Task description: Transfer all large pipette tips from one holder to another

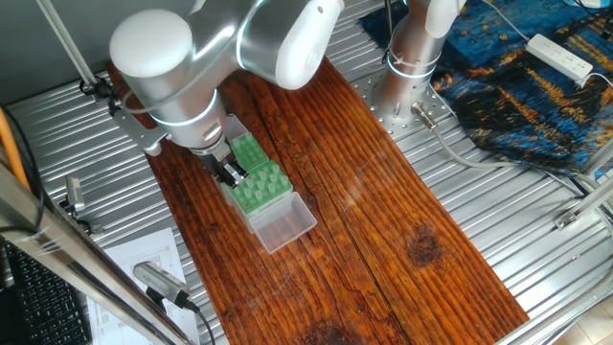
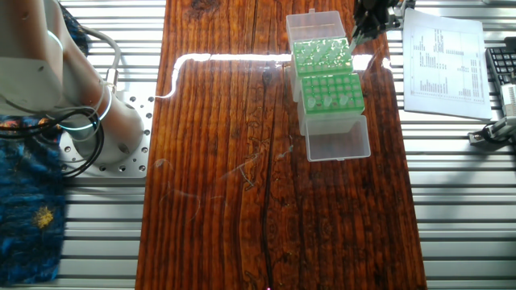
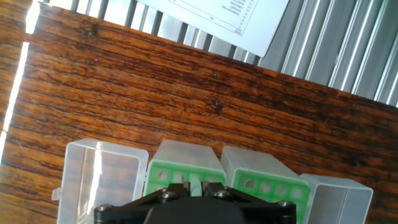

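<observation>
Mid-transfer: gripper (image 2: 355, 35) over the far rack (image 2: 321, 55), jaws pinching one pipette tip (image 3: 194, 184). Next: lift straight, then line up with a free hole in the near rack (image 2: 332, 92).

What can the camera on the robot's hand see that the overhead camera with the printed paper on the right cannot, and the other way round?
Only the hand view looks closely along the black two-finger gripper, showing a pale tip between its fingers above the green holder.

Only the other fixed view shows the full width of the brown wooden board, the arm's silver base and the blue patterned cloth.

Both show the two green pipette-tip holders with clear hinged lids and the printed white paper sheet.
</observation>
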Controlling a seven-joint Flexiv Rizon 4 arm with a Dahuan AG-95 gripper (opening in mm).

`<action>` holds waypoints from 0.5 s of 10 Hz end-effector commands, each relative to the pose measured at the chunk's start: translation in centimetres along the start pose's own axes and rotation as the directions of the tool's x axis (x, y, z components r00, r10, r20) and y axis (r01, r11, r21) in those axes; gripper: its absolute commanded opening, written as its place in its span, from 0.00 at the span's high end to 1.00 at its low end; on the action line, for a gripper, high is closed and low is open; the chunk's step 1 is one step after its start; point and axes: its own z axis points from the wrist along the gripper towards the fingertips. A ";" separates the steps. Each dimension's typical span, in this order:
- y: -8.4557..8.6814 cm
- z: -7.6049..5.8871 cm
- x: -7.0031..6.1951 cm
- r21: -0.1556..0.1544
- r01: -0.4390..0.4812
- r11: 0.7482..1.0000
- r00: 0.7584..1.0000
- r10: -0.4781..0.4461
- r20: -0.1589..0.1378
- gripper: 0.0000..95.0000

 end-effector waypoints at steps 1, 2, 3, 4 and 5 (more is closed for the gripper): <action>0.0 -0.4 -0.1 0.000 0.002 1.000 1.000 -0.002 -0.002 1.00; 0.0 -0.7 0.0 -0.002 0.005 1.000 1.000 -0.005 -0.004 1.00; -0.1 -1.0 0.0 -0.003 0.009 1.000 1.000 -0.009 -0.005 1.00; -0.2 -1.2 0.0 -0.005 0.013 1.000 1.000 -0.013 -0.006 1.00; -0.4 -1.7 0.1 -0.009 0.019 1.000 1.000 -0.019 -0.005 1.00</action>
